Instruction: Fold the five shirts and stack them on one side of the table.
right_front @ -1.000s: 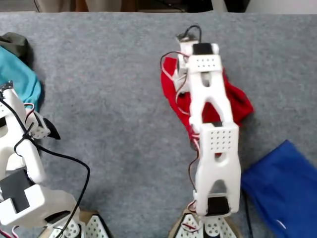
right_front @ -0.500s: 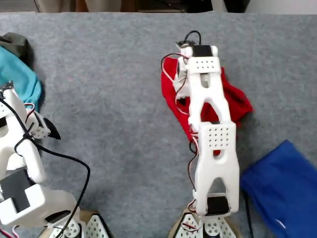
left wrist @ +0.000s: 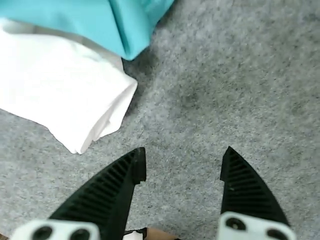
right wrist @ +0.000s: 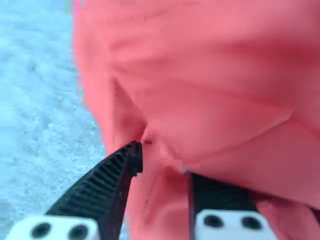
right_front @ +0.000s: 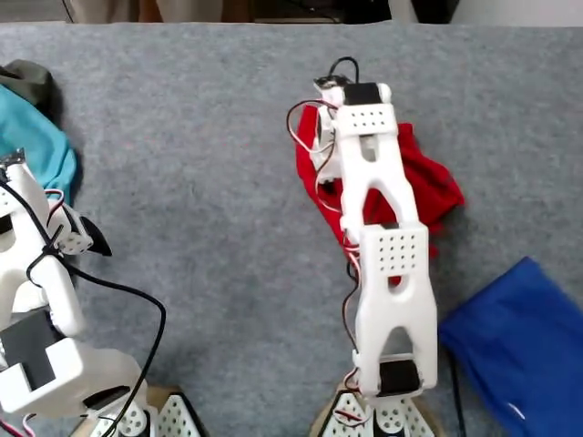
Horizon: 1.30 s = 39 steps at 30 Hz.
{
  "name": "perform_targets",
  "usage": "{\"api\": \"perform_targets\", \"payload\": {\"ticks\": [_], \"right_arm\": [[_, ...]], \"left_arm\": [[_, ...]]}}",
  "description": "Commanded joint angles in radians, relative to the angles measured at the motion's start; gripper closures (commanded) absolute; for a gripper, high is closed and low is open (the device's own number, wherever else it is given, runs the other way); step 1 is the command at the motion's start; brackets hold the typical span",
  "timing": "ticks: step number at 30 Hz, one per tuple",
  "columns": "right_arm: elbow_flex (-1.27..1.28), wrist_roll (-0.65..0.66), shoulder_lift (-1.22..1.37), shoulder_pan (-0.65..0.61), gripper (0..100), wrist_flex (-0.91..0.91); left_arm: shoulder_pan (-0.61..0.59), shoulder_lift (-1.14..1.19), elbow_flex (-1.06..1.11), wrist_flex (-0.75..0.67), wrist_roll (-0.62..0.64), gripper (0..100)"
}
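Jaws of the right gripper (right wrist: 161, 159) are part open over the red shirt (right wrist: 200, 75), and the cloth shows in the gap between them. The red shirt lies crumpled right of the middle of the gray table (right_front: 200, 137), toward its far edge, partly under the right arm (right_front: 387, 255) that stretches out over it. The blue shirt (right_front: 519, 346) sits apart from it at the near right corner. The left gripper (left wrist: 184, 150) hangs wide open over bare table and holds nothing. Near it lies the white shirt (left wrist: 60, 100), its far edge tucked under the teal shirt (left wrist: 100, 20). In the high view the teal shirt lies at the table's left edge, with a dark cloth (right_front: 27, 77) touching its far side, and the left arm (right_front: 36, 273) sits drawn back beside it.
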Motion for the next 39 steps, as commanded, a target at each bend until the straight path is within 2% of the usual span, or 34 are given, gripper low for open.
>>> {"api": "perform_targets", "payload": {"ticks": [1,9,15,20,29,39], "right_arm": [[-0.035,0.023,-0.156,-0.044,84.5,0.018],[0.140,0.021,-0.166,-0.077,84.5,0.018],[0.234,0.026,-0.165,-0.039,84.5,0.009],[0.232,0.068,-0.165,-0.001,84.5,-0.021],[0.228,0.069,-0.120,0.021,84.5,-0.106],[0.025,0.069,0.071,0.021,84.6,-0.103]], "left_arm": [[0.000,-0.005,-0.002,-0.011,-0.009,75],[0.003,-0.004,0.000,-0.026,-0.008,75],[0.081,-0.004,0.043,-0.112,0.000,75],[0.129,-0.010,0.077,-0.118,0.003,75],[0.132,-0.010,0.068,-0.126,0.026,75],[0.130,-0.010,0.068,-0.133,0.021,75]]}}
